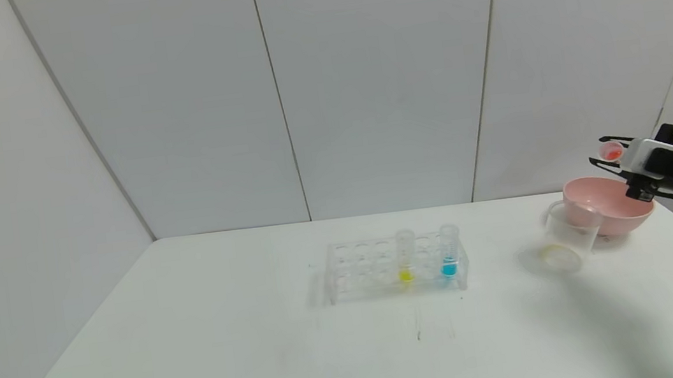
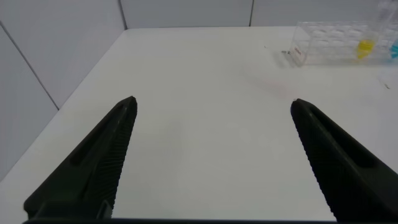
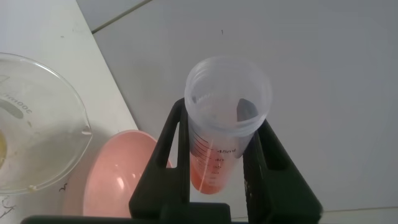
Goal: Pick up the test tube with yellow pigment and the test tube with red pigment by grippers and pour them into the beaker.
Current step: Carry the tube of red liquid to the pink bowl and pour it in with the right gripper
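Right hand (image 1: 603, 151) pinching test tube with red pigment (image 1: 612, 150) above pink bowl (image 1: 618, 209), unpoured into beaker (image 1: 567, 236); yellow-pigment tube (image 1: 406, 256) racked; left hand (image 2: 211, 162) spread.

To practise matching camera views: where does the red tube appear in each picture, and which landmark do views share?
Head view: red tube at far right, held by the right gripper above the pink bowl.
Left wrist view: not in it.
Right wrist view: red tube at centre, between the fingers.
Shared landmark: pink bowl, beside the beaker.
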